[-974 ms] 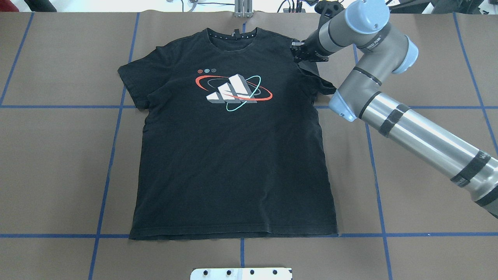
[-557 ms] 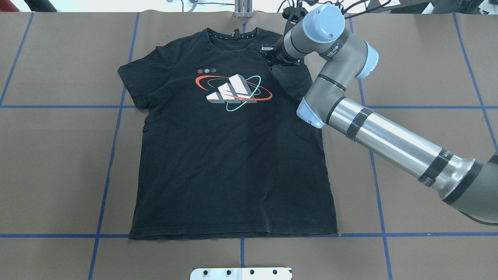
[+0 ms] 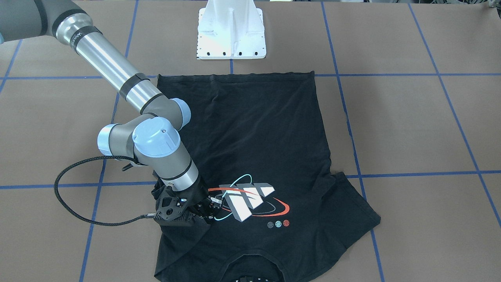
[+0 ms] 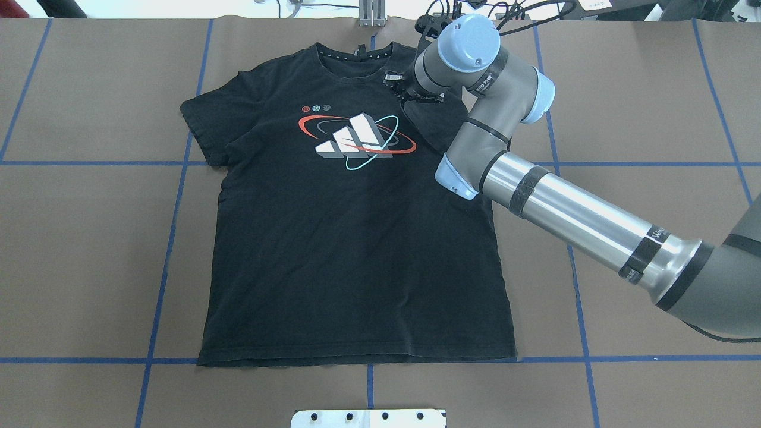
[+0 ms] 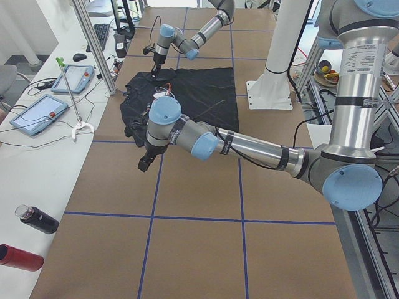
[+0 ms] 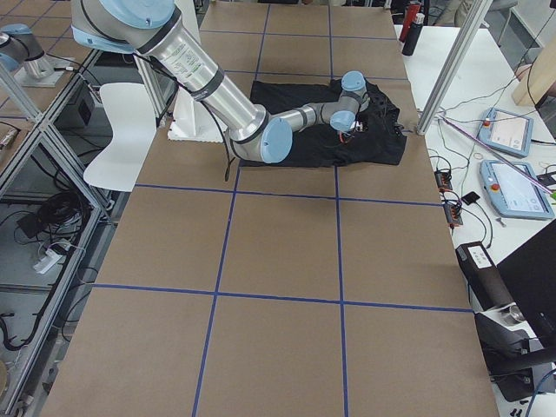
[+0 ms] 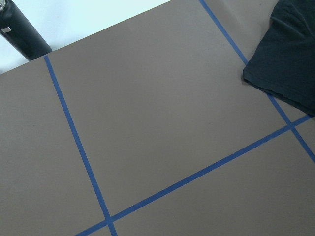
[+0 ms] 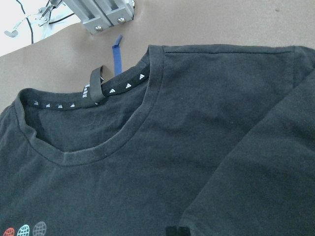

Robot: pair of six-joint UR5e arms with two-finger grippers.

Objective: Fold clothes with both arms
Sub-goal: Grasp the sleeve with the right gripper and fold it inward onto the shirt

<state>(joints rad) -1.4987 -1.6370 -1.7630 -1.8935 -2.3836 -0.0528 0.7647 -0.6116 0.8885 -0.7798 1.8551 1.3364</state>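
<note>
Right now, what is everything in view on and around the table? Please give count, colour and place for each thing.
T-shirt: one, black with a red, cyan and white chest graphic, flat mid-table, collar away from the robot, one sleeve pulled in over the chest.
table: one, brown cover with a blue tape grid.
pedestal base: one, white, at the table edge by the shirt's hem.
bottles: two, one black and one red, on the white side bench.
pendant tablets: two, grey-blue, same bench.
right arm: one, grey with light-blue caps, reaching over the shirt.
right gripper: one, black, shut on the sleeve near the collar.
left arm: one, grey, over bare table.
left gripper: one, black, beside the shirt; open or shut, cannot tell.
</note>
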